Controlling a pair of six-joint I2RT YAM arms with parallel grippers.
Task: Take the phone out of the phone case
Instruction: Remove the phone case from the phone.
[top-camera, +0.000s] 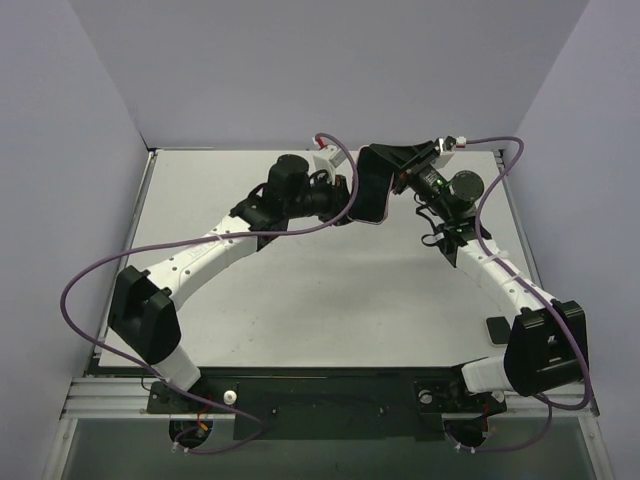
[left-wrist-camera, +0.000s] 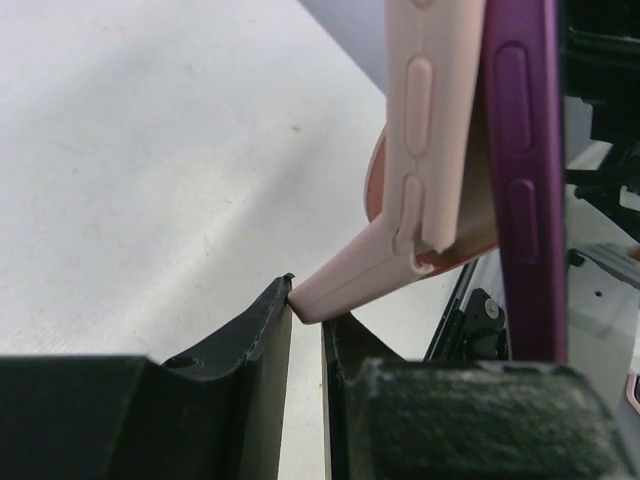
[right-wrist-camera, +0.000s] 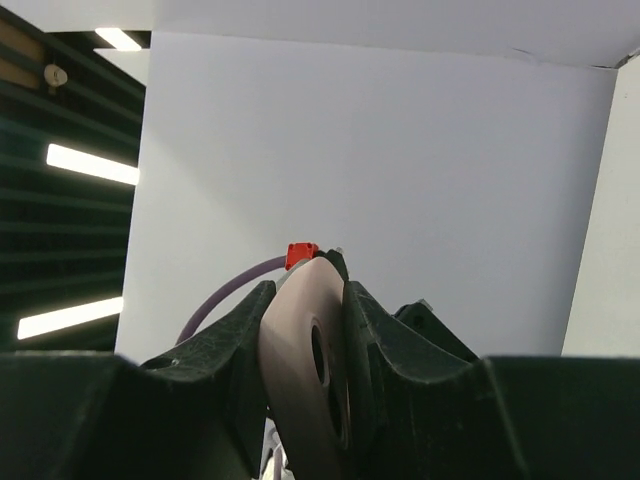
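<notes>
Phone (left-wrist-camera: 525, 180): held aloft over the far middle of the bench (top-camera: 300, 310), between the left arm (top-camera: 200, 262) and the right arm (top-camera: 495, 272). Its purple edge is seen upright, with the case partly off it.
Phone case (left-wrist-camera: 435, 120): pink and soft. One corner is peeled clear of the phone's edge and drawn down into a tongue.
Left tool (left-wrist-camera: 308, 305): closed on that peeled corner, with the tip of the tongue pinched between the two fingers (left-wrist-camera: 265, 330).
Right tool (right-wrist-camera: 305, 290): clamped on a rounded pink end with a hole in it, taken to be the case. Whether the phone is caught inside that grip cannot be told.
Step in hand: the peel, judged about midway. One corner and the side with the button covers are freed, and whether the rest of the rim is seated cannot be told.
How it is done well: the pull is best taken away from the phone's edge and along the rim, so the lip is rolled off rather than stretched. The right grip is needed as a firm anchor. So thin a pinch may slip, so a slow draw is called for.
Risk: the phone could be dropped once the last lip lets go.
Count: one phone, one case, two arms, two tools. Two raised button covers (left-wrist-camera: 420, 90) are seen on the case's side and two buttons (left-wrist-camera: 512, 80) on the phone's edge. One small dark item (top-camera: 497, 328) lies on the bench by the right arm's base, too small to name.
</notes>
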